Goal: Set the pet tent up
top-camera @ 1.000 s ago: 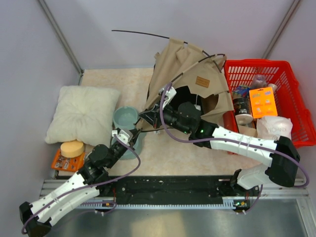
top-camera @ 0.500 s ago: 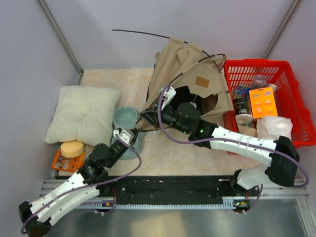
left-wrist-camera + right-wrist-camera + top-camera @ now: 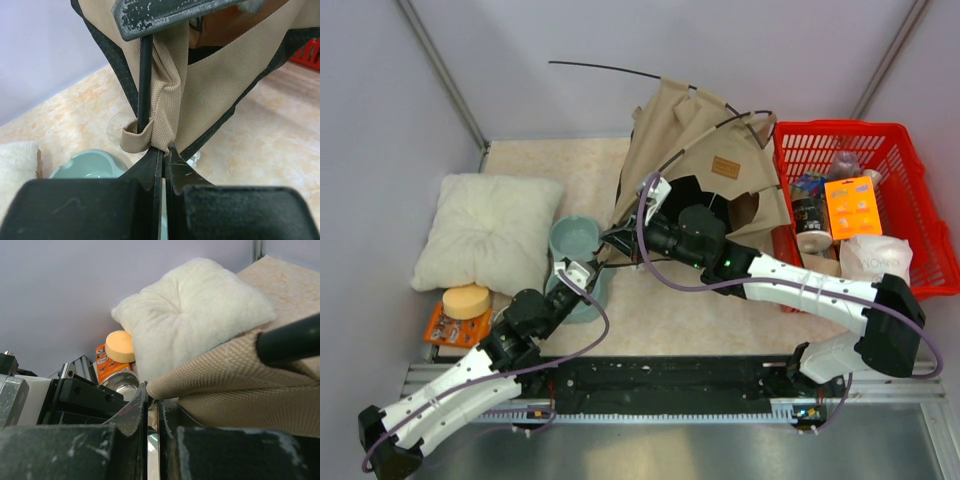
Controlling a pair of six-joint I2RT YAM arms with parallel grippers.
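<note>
The tan pet tent [image 3: 705,150] stands half-raised at the back of the table, black poles [image 3: 620,70] sticking out of its top and a brown label on its side. My left gripper [image 3: 584,272] is shut on the tent's lower front corner [image 3: 165,125]. There a black pole [image 3: 145,85] runs down into a fabric loop [image 3: 134,140] just above my jaws. My right gripper [image 3: 620,240] is shut on the same tan corner [image 3: 225,375], right beside the left gripper. One of its fingers [image 3: 165,15] shows over the pole in the left wrist view. A pole end [image 3: 290,340] lies on the fabric.
A cream pillow [image 3: 490,232] lies at the left and also shows in the right wrist view [image 3: 195,315]. A green bowl [image 3: 575,240] sits under the grippers. An orange sponge [image 3: 467,300] rests on a packet. A red basket [image 3: 910,190] of goods stands at the right.
Both grippers have hardly moved. Both holds are unchanged.
</note>
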